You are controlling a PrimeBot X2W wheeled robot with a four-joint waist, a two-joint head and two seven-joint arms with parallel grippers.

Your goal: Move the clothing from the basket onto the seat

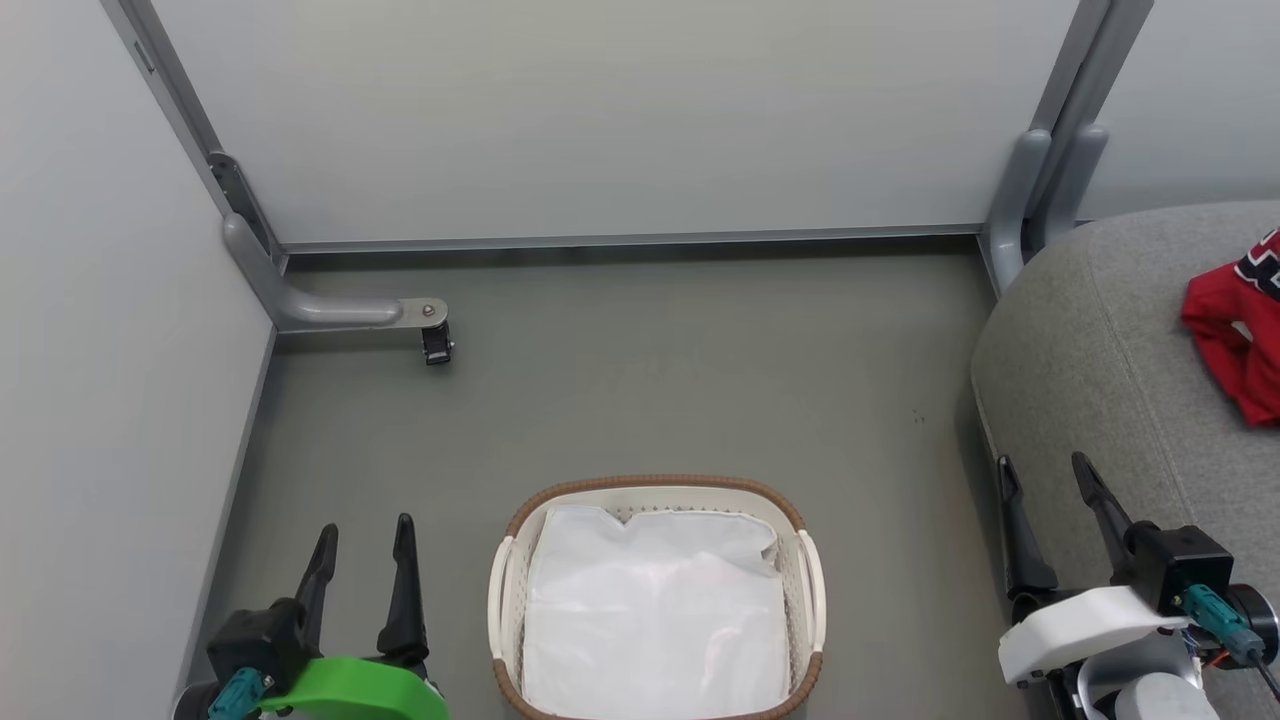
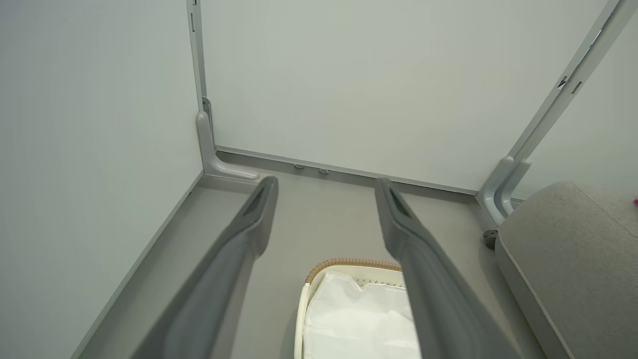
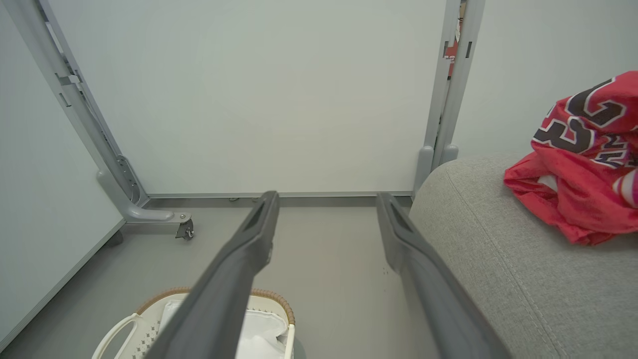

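Nearest the head camera, at 7 o'clock, sits the left claw (image 1: 366, 528): two long dark fingers on a green mount, spread apart and holding nothing. At 5 o'clock the right claw (image 1: 1042, 465), on a white mount, is likewise spread and empty, just beside the near corner of the large grey woven-fabric seat (image 1: 1090, 340), which occupies 3 o'clock.

At 6 o'clock, between the claws, the oval white perforated plastic basket (image 1: 655, 483) with a brown woven rim stands on the grey floor (image 1: 620, 370). A flat white cloth sheet (image 1: 655, 610) covers its inside, and no red fabric is visible there. The clothing (image 1: 1235, 330), a crumpled bright red jersey with black white-edged numerals, lies on the seat, well apart from both claws.

Assessment: the transfer appears complete or nearly so, with both claws idle. Any next move calls for confirming that nothing red lies under the sheet. That would mean lowering a claw into the basket and lifting a sheet edge without carrying the sheet out.

Not verifiable:
- The red heap is cut off at the right edge, so one garment or two cannot be told.
- The basket's near end is cut off at the bottom edge.
- Whatever lies beneath the sheet is hidden.
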